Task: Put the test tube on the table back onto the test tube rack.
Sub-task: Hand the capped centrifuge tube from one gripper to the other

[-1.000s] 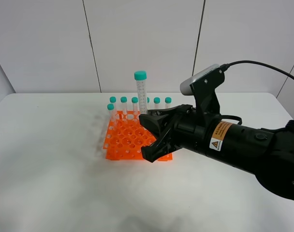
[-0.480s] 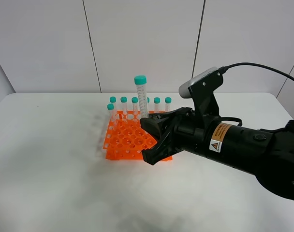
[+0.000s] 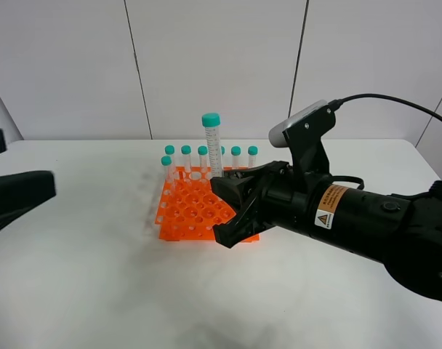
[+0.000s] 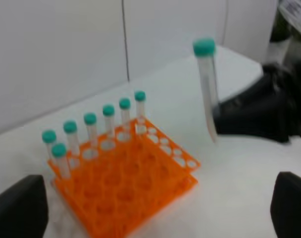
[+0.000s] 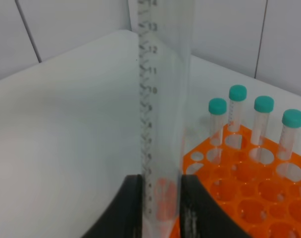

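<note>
Entering from the side, the left gripper (image 3: pixel 29 161) now shows in the high view where only bare table (image 3: pixel 97 291) lay a moment ago. Its fingers are spread wide, with nothing between them. The right gripper (image 5: pixel 160 213) sits a touch lower than before and is clenched on the test tube (image 3: pixel 213 145) near its conical end. The cap rises well above the fingertips and the tube is close to upright, leaning slightly.

Just below and beyond those fingers lies the test tube rack (image 3: pixel 192 211), with six capped tubes (image 3: pixel 202 154) standing along its far edge and a seventh one row in at the left end. Which hole the tip sits over cannot be told.

The step in hand looks like bringing the open left gripper in to take the tube from the right one. Because the grip is so low, little of the tube sticks out beneath the fingers, so the right fingers would likely meet the rack's top tier early. It seems best to pass the tube to the left gripper first, then straighten it, centre the tip over an empty hole away from the standing tubes, descend straight, and let go only once the tip is inside the hole.
</note>
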